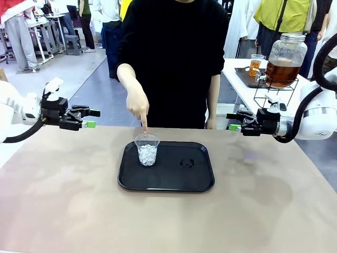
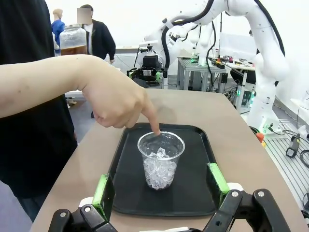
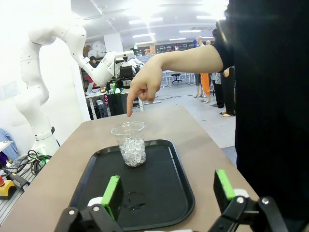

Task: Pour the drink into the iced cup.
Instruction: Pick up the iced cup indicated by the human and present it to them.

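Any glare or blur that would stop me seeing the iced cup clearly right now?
Front view: even light, iced cup sharp on the black tray. Left wrist view: background washed out white, cup crisp. Right wrist view: ceiling lights blown out, the person's black top without detail, cup clear.

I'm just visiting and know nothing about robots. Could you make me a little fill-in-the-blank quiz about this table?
The clear cup on the black tray holds ____.
The person's hand points one ____ down at the cup's rim.
The left tool and the right tool both have their jaws ____, holding nothing.
Missing words: ice; finger; open.
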Action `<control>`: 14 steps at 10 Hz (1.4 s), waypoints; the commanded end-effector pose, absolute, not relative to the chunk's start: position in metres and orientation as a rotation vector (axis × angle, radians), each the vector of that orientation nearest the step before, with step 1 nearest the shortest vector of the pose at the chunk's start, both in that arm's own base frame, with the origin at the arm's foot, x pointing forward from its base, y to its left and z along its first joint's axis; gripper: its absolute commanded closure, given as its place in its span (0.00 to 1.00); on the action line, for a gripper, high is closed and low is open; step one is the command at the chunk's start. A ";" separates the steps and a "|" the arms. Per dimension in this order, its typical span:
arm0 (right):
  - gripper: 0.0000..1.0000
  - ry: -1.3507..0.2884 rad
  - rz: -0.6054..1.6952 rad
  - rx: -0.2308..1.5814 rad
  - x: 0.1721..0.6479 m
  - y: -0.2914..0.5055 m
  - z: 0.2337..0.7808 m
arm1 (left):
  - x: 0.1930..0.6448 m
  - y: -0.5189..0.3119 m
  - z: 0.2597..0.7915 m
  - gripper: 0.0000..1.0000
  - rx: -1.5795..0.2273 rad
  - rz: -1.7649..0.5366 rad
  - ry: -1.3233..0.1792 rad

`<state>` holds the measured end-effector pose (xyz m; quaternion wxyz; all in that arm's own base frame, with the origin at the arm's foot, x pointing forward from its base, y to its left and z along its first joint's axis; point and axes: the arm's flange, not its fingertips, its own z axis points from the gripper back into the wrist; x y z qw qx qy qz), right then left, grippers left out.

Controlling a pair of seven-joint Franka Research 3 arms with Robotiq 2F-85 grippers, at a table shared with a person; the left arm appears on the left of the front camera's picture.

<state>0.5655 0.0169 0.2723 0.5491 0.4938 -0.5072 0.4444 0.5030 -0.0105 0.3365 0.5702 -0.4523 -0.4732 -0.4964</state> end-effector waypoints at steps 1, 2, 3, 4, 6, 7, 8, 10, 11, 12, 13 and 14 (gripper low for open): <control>0.00 -1.207 1.044 1.173 0.566 0.018 0.275 | 0.500 -0.021 0.327 0.00 -1.025 -1.217 -1.157; 0.00 -1.207 1.044 1.173 0.566 0.018 0.275 | 0.498 -0.028 0.320 0.00 -1.022 -1.255 -1.172; 0.00 -1.207 1.044 1.173 0.566 0.018 0.275 | 0.496 -0.037 0.312 0.00 -1.003 -1.280 -1.179; 0.00 -1.207 1.044 1.173 0.566 0.018 0.275 | 0.494 -0.044 0.304 0.00 -1.012 -1.301 -1.186; 0.00 -1.207 1.044 1.173 0.566 0.018 0.275 | 0.491 -0.050 0.286 0.00 -1.051 -1.262 -1.183; 0.00 -1.207 1.044 1.173 0.566 0.018 0.275 | 0.488 -0.053 0.278 0.00 -1.045 -1.243 -1.194; 0.00 -1.207 1.044 1.173 0.566 0.018 0.275 | 0.483 -0.057 0.272 0.00 -1.025 -1.228 -1.217; 0.00 -1.207 1.044 1.173 0.566 0.018 0.275 | 0.477 -0.068 0.260 0.00 -0.985 -1.251 -1.221; 0.00 -1.207 1.044 1.173 0.566 0.018 0.275 | 0.477 -0.072 0.254 0.00 -1.001 -1.263 -1.228; 0.00 -1.207 1.044 1.173 0.566 0.018 0.275 | 0.478 -0.077 0.249 0.00 -1.011 -1.279 -1.217; 0.00 -1.207 1.044 1.173 0.566 0.018 0.275 | 0.479 -0.081 0.245 0.00 -1.017 -1.282 -1.216; 0.00 -1.207 1.044 1.173 0.566 0.018 0.275 | 0.480 -0.084 0.242 0.00 -1.019 -1.272 -1.215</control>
